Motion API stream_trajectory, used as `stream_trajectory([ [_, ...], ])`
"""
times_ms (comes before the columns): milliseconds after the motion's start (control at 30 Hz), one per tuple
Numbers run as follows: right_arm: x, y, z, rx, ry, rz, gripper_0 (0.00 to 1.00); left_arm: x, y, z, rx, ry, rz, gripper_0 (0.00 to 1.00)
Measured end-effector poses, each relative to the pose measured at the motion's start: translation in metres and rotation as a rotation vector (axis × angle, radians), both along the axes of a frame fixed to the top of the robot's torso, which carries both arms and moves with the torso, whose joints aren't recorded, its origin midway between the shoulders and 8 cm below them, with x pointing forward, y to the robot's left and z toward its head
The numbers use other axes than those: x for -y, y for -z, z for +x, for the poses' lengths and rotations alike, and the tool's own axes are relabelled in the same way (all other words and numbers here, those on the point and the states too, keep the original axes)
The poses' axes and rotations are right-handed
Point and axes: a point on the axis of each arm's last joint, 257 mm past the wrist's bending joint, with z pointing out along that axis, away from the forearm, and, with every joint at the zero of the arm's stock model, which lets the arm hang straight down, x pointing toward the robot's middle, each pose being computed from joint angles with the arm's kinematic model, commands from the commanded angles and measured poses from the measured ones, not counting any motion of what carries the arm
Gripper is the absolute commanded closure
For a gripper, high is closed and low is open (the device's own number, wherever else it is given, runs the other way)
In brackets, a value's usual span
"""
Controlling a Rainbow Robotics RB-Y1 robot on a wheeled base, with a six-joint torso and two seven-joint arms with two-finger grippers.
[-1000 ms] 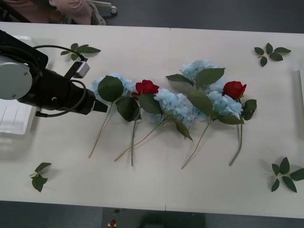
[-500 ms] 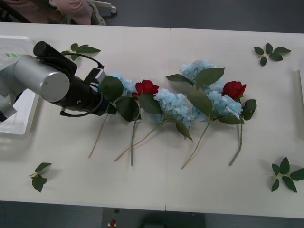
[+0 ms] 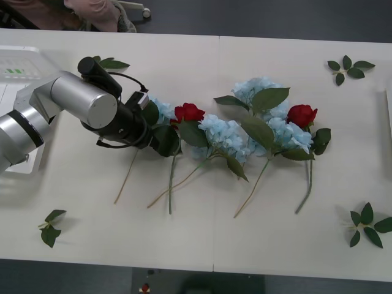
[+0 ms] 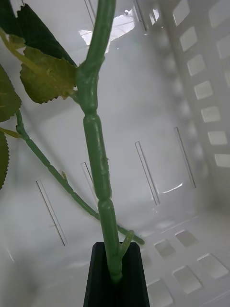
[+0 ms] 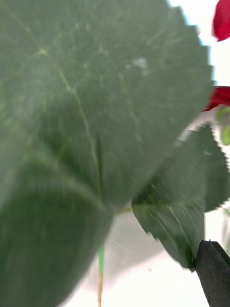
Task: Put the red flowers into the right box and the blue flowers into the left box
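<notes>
Left end effector [image 3: 149, 136] over the leftmost blue flower [image 3: 160, 110], opening unclear; right end effector [image 4: 115, 268] clamped on a green stem [image 4: 98, 158].

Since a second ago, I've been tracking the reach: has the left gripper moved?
Yes. In the front view the left gripper has advanced rightward, away from the left box, onto the leftmost blue flower beside a red rose.

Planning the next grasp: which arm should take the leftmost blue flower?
Left. The left gripper sits at that blue flower's leaves, and its finger stands at a corner of the wrist view, so it is likely open. The right gripper is shut on a green stem at the right box.
</notes>
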Motion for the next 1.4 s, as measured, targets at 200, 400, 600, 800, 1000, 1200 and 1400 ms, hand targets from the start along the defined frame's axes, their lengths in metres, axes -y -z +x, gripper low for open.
stream_trajectory([
  [200,-0.003,0.005,-0.001,-0.022,-0.013,-0.009,0.06,0.002,0.008,0.009,0.012,0.028,0.044,0.00],
  [400,-0.018,0.001,-0.007,-0.072,-0.011,0.059,0.06,-0.002,0.015,0.009,0.031,0.066,0.087,0.00],
  [600,-0.057,-0.041,0.003,-0.086,-0.084,0.124,0.06,-0.004,0.016,0.010,0.036,0.069,0.100,0.11],
  [800,-0.122,-0.079,0.022,-0.045,-0.239,0.233,0.06,-0.007,0.016,0.012,0.043,0.071,0.112,0.75],
  [1000,-0.169,-0.096,0.039,-0.021,-0.364,0.264,0.06,-0.007,0.016,0.012,0.043,0.071,0.112,0.85],
  [1200,-0.236,-0.075,0.057,-0.038,-0.490,0.281,0.06,-0.007,0.016,0.012,0.043,0.070,0.113,1.00],
  [1400,-0.289,-0.056,0.073,-0.057,-0.577,0.290,0.06,-0.013,0.016,0.016,0.058,0.072,0.137,1.00],
])
